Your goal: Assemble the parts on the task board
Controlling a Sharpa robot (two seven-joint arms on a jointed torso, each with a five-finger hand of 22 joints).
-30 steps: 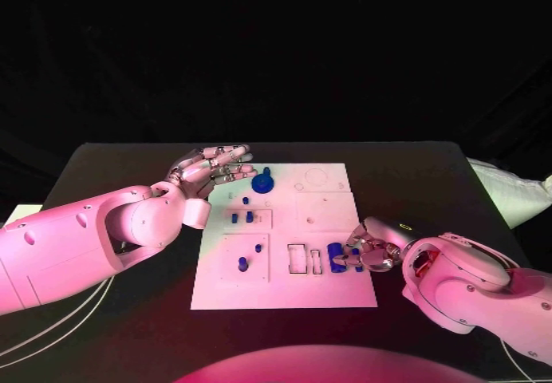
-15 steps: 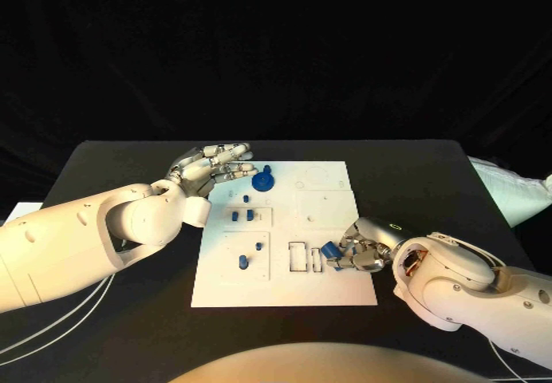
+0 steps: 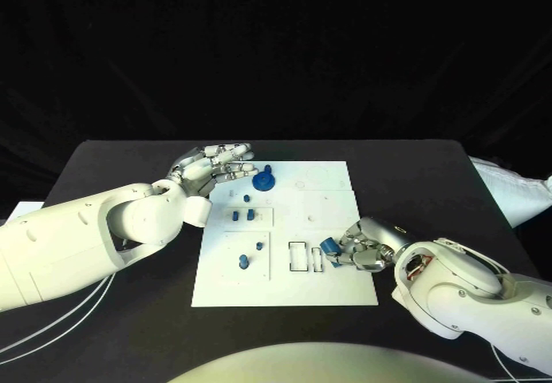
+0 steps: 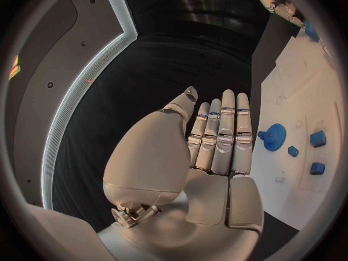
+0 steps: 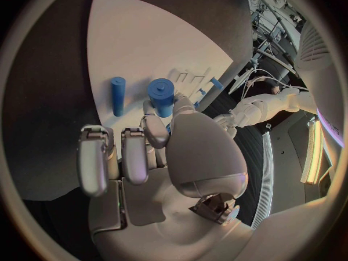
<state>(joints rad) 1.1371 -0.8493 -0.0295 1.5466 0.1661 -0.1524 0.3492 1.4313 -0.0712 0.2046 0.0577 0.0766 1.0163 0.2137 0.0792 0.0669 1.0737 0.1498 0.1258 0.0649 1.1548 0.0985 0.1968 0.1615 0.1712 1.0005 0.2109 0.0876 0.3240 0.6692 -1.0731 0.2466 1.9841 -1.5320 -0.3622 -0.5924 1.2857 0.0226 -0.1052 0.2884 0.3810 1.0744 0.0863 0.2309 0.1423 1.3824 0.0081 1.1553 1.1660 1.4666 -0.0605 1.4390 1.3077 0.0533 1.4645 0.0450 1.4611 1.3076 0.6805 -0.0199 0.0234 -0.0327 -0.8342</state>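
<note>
Fingers [image 5: 158, 134] of the right hand [image 3: 362, 246] are pinching a short blue cylinder [image 5: 162, 96] against the thumb, the others curling loosely beside it; the piece is sitting just over the near right part of the task board [image 3: 333, 295], beside the narrow rectangular slots [image 3: 306, 257]; whether it is touching the board I cannot tell. A second, thinner blue peg [image 5: 118, 95] is standing on the board just beside the held one.

Left hand [image 3: 216, 167] is hovering at the board's far left corner, fingers [image 4: 221, 134] straight and held close together, gripping nothing; the blue gear [image 3: 263, 182] is standing on the board just beside it.

Small blue parts [image 3: 242, 216] are already sitting in the left-hand recesses; another pair [image 3: 250, 255] is nearer the robot.

Step in hand, as I read it: carrying the cylinder to its seat on the right side of the board. Next move is calling for lining the piece up on its side over its opening, then lowering it straight; a tilt would likely jam it at the rim. Black desk [image 3: 127, 171] is carrying all of it.
</note>
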